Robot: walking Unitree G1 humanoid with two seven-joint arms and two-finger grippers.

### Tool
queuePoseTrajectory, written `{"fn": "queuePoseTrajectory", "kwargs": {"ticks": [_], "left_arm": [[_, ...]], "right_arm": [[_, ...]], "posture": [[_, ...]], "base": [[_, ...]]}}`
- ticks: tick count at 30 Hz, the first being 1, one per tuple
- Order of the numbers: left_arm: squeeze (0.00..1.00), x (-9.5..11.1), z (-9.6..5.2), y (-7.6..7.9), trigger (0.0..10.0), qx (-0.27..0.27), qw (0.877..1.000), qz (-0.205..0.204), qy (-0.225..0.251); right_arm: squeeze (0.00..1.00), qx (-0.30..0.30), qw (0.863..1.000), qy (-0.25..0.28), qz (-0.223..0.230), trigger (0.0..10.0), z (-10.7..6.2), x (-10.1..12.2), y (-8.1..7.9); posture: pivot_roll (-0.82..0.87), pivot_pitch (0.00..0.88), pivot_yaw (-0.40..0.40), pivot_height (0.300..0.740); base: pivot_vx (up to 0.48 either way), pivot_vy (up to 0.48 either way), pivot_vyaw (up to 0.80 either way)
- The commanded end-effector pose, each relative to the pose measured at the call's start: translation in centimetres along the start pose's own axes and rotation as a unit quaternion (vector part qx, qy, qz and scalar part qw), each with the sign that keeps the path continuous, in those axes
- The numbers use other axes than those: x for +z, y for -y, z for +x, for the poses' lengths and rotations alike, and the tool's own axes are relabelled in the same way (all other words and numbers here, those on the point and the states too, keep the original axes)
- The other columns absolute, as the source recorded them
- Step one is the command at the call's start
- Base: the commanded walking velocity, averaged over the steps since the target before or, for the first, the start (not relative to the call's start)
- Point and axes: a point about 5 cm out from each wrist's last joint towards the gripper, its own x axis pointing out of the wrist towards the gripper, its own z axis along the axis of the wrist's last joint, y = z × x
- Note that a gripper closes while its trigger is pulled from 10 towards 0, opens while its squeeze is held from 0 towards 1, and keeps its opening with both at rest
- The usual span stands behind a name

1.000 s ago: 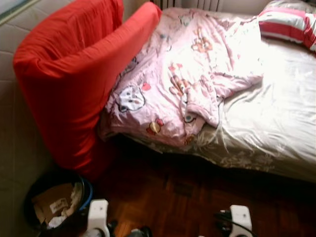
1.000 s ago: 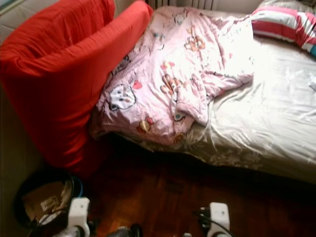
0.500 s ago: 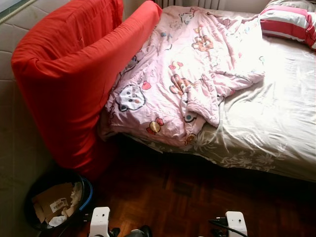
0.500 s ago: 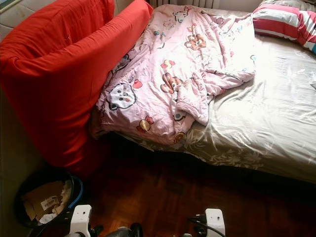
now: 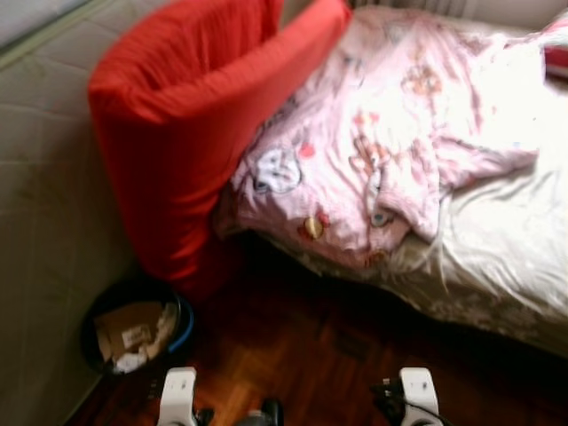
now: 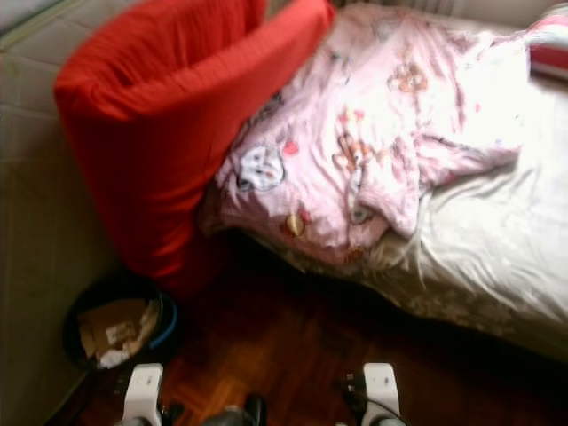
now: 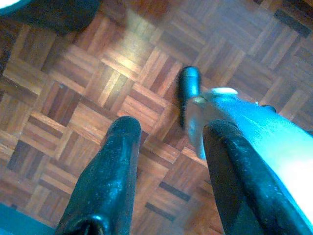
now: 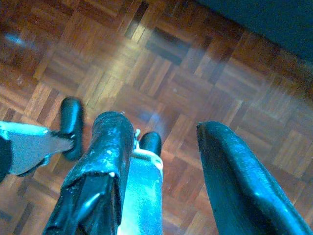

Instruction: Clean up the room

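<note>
Bedroom, parquet floor (image 7: 73, 98); pink quilt (image 5: 390, 133) crumpled on bed (image 5: 515, 240), unmade. Left hand (image 7: 168, 147), right hand (image 8: 161, 142) hanging low, spread wide, empty, awaiting work.

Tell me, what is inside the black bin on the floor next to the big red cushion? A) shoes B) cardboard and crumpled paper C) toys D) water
B: the black bin holds a brown cardboard piece with white crumpled paper beside it, next to the red cushion.
</note>
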Motion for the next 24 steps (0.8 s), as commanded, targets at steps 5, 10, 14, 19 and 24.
{"fn": "queuePoseTrajectory", "kwargs": {"ticks": [5, 10, 14, 19, 24], "left_arm": [[0.0, -0.5, -0.09, -0.28, 10.0, 0.004, 1.0, 0.005, -0.013], [0.0, -0.51, -0.1, -0.3, 10.0, 0.004, 1.0, 0.005, -0.013], [0.0, -0.53, -0.1, -0.26, 10.0, 0.004, 1.0, 0.006, -0.013], [0.0, -0.52, -0.1, -0.27, 10.0, 0.005, 1.0, 0.005, -0.012], [0.0, -0.49, -0.09, -0.28, 10.0, 0.005, 1.0, 0.005, -0.011]], "right_arm": [[0.0, 0.006, 1.0, -0.014, -0.003, 10.0, -0.1, -0.84, -0.56], [0.0, 0.003, 1.0, -0.012, -0.002, 10.0, -0.11, -0.85, -0.49], [0.0, 0.001, 1.0, -0.01, -0.002, 10.0, -0.14, -0.85, -0.32], [0.0, 0.005, 1.0, -0.006, -0.009, 10.0, -0.16, -0.75, -0.25], [0.0, 0.009, 1.0, -0.005, -0.02, 10.0, -0.16, -0.74, -0.31]], "posture": [[-0.05, 0.192, 0.05, 0.74], [-0.05, 0.192, 0.05, 0.74], [-0.05, 0.192, 0.051, 0.74], [-0.05, 0.193, 0.05, 0.74], [-0.05, 0.193, 0.051, 0.74]], "base": [[0.0, 0.0, 0.0], [0.0, 0.0, 0.0], [0.0, 0.0, 0.0], [0.0, 0.0, 0.0], [0.16, 0.0, 0.0]]}}
